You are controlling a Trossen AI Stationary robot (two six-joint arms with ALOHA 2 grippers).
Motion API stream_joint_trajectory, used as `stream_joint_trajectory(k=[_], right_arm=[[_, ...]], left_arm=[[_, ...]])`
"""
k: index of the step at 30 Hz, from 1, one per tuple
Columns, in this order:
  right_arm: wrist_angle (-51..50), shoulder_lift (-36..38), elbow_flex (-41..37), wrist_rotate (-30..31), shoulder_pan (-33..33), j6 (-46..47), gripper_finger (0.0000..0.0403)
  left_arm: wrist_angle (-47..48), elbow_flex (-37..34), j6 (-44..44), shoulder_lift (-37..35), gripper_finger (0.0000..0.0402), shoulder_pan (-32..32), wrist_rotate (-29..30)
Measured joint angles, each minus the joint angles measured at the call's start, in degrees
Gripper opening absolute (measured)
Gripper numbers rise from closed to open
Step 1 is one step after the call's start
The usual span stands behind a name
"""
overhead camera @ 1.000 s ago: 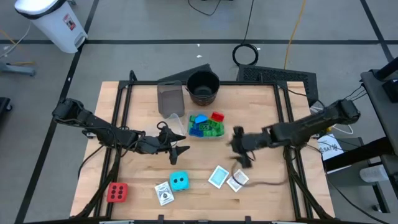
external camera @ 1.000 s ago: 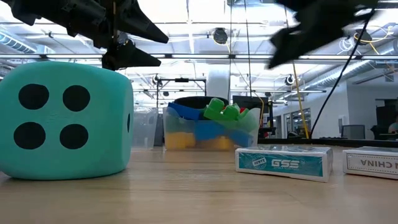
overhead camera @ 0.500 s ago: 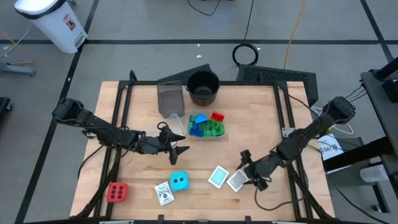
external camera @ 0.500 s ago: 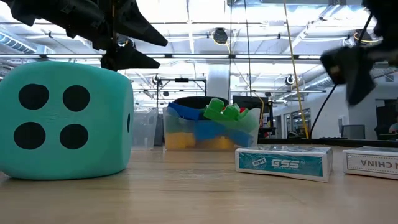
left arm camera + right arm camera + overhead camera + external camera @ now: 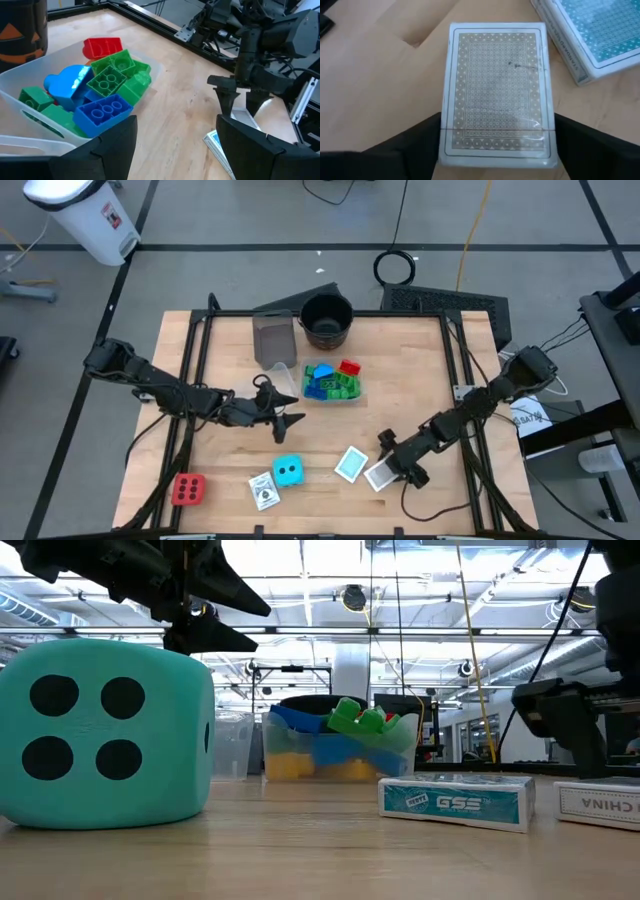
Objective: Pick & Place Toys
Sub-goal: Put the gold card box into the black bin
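Red dotted cube sits at the table's front left corner, apart from everything else. Left gripper hovers above the wood left of centre, fingers spread and empty, pointing toward the clear tub. A small white-bordered card pack lies touching the cyan dotted cube — both at the front, just past the left gripper. The tub holds the building blocks — blue, green, one red — and stands in front of the black pot. Right of centre, a teal-backed card pack lies just beside a tan-backed card pack. Right gripper is down at the tan pack, fingers released and standing either side of it, not clenched on it.
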State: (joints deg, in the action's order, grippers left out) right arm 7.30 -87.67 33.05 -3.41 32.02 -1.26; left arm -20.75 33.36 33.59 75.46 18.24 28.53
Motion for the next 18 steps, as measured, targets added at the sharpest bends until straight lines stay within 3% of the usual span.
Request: stream_joint_trajectory(k=[5, 12, 15, 18], right_arm=[[0.26, 0.47, -0.03, -0.28, -1.22, 0.79, 0.0281], [0.11, 3.05, 0.13, 1.2, -1.07, -2.39, 0.0276], [-1.2, 7.87, 0.98, 3.71, 0.36, -5.48, 0.0276], [-4.77, 13.27, 2.12, 10.55, 1.67, -7.49, 0.0276]], left_arm=[[0.02, 0.0, 0.62, 0.0, 0.0273, -0.95, -0.02], [-0.11, 0.0, 1.68, 0.0, 0.0273, -1.09, -0.02], [-0.67, 0.0, 4.02, 0.0, 0.0274, -1.07, -0.01], [-1.48, 0.0, 5.21, 0.0, 0.0274, -1.09, 0.0]])
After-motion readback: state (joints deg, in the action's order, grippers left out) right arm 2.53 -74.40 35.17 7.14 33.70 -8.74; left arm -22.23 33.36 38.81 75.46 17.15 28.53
